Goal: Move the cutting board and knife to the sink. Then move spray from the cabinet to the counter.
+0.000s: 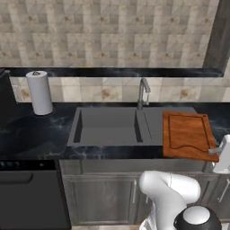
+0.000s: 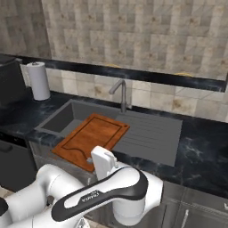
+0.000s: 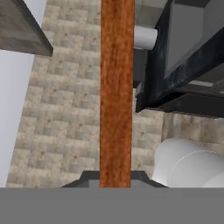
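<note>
The reddish-brown cutting board [image 1: 186, 134] lies level over the right side of the dark grey sink [image 1: 108, 128], reaching past the counter's front edge. I cannot tell whether it touches the sink. My gripper [image 1: 212, 152] is shut on the board's near right edge. From the right base view the board [image 2: 91, 136] covers part of the sink [image 2: 147, 133], with my gripper [image 2: 92, 161] at its near edge. In the hand view the board [image 3: 116, 87] runs edge-on up from between my gripper's [image 3: 116, 178] fingers. The knife and the spray are out of view.
A slim faucet [image 1: 143, 92] stands behind the sink. A white paper towel roll [image 1: 39, 92] sits at the back left of the black counter [image 1: 36, 130], beside a dark appliance [image 1: 6, 96]. Grey base cabinets [image 1: 101, 197] run below the counter.
</note>
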Motion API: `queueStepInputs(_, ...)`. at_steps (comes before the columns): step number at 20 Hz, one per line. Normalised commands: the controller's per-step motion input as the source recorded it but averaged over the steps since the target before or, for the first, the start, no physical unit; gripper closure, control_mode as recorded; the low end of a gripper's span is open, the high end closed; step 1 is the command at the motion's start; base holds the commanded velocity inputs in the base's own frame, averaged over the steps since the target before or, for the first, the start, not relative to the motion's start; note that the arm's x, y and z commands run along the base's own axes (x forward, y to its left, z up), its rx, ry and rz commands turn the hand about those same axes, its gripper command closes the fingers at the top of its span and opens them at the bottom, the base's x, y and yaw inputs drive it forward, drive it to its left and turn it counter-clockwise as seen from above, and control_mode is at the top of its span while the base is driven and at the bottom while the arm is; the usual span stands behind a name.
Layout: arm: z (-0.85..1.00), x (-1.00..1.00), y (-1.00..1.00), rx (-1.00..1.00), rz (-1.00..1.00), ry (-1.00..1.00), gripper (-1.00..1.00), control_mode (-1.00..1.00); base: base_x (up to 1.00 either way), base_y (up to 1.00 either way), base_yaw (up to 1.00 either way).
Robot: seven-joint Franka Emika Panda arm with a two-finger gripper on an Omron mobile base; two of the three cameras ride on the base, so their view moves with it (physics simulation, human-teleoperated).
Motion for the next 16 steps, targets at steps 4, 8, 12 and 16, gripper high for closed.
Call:
queueStepInputs(4, 0.00, 0.00, 0.00, 0.00, 0.00, 0.00, 1.00, 1.00, 0.42, 0.00, 0.01)
queueStepInputs(8, 0.00, 0.00, 0.00, 0.00, 0.00, 0.00, 1.00, 1.00, 0.27, 0.05, 0.03)
queueStepInputs(12, 0.00, 0.00, 0.00, 0.00, 0.00, 0.00, 1.00, 1.00, 0.14, 0.10, 0.03)
queueStepInputs(16, 0.00, 0.00, 0.00, 0.00, 0.00, 0.00, 1.00, 1.00, 0.00, 0.31, 0.00)
